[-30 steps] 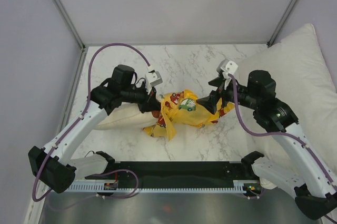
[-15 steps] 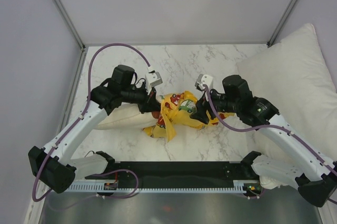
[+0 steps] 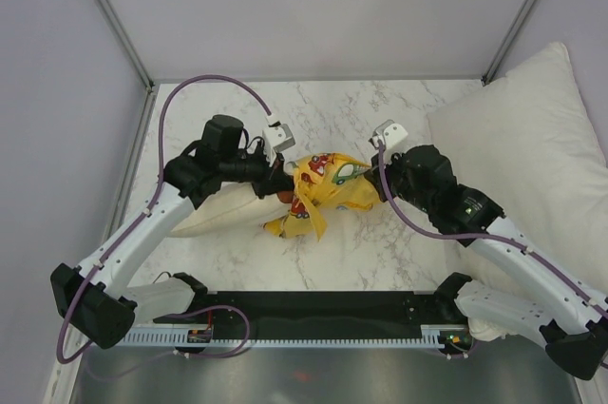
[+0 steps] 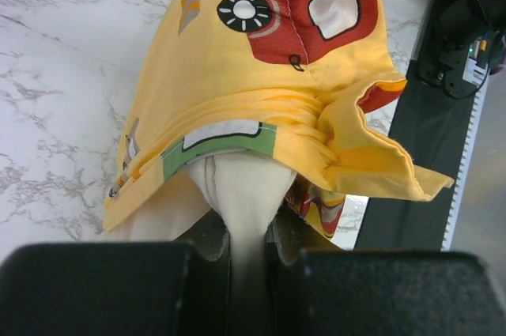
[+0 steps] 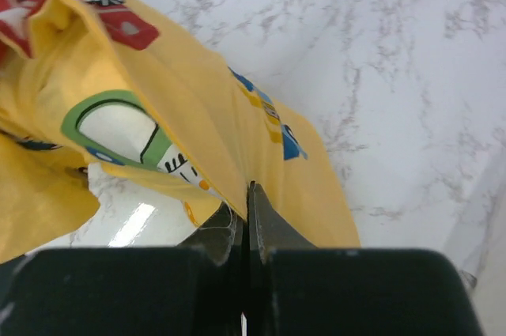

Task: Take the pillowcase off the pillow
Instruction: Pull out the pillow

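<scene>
Pillowcase [image 3: 328, 185], yellow, vehicle print: bunched at mid-tabletop [image 3: 351, 114], covering one end of the pillow [image 3: 218, 214] and stretched between the two arms. Pillow, cream, plain: bare end lies toward the left, under the left arm. Left gripper [image 4: 249, 229]: jaws clamped on cream pillow fabric where it emerges from the case's opening. Right gripper [image 5: 245, 213]: jaws together, pinching a fold of the pillowcase. Large white pillow [image 3: 532, 138]: right edge, well apart.

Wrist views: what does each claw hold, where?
The left claw pinches the cream soft pillow at its exposed end; right claw, the yellow printed fabric pillowcase at its edge.
</scene>
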Motion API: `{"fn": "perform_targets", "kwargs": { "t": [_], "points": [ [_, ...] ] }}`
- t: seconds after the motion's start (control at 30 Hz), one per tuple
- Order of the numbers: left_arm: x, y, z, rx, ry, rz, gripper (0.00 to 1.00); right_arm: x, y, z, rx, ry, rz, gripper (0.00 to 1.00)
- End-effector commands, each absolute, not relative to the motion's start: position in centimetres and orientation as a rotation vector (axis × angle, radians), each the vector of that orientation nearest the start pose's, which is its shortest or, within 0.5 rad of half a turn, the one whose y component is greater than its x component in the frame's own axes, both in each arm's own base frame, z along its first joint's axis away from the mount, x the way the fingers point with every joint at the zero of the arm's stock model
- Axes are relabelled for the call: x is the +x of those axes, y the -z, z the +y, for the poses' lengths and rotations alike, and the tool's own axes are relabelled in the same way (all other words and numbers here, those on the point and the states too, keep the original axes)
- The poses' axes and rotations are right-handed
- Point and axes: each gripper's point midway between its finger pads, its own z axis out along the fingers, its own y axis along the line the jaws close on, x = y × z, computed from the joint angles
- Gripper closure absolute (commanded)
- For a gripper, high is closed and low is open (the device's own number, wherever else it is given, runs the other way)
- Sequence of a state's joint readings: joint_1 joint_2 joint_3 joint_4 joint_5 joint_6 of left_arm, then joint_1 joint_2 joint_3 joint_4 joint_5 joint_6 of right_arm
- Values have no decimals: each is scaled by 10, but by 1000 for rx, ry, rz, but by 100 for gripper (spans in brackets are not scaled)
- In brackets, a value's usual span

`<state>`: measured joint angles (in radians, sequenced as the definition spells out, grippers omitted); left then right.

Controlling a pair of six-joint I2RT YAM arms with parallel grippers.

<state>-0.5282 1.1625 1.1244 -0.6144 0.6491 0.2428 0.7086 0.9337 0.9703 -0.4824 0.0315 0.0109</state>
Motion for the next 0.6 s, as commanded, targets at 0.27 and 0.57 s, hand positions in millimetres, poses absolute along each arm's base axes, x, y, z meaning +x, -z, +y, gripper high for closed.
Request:
{"fn": "perform_targets", "kwargs": {
  "t": [0.27, 0.57],
  "points": [
    [244, -262, -224, 1042, 704, 1859, 98, 314, -275, 74, 8, 17, 1885, 100],
    [250, -262, -217, 1012, 662, 1869, 98, 344, -278, 24, 160, 59, 1869, 100]
  ]
}}
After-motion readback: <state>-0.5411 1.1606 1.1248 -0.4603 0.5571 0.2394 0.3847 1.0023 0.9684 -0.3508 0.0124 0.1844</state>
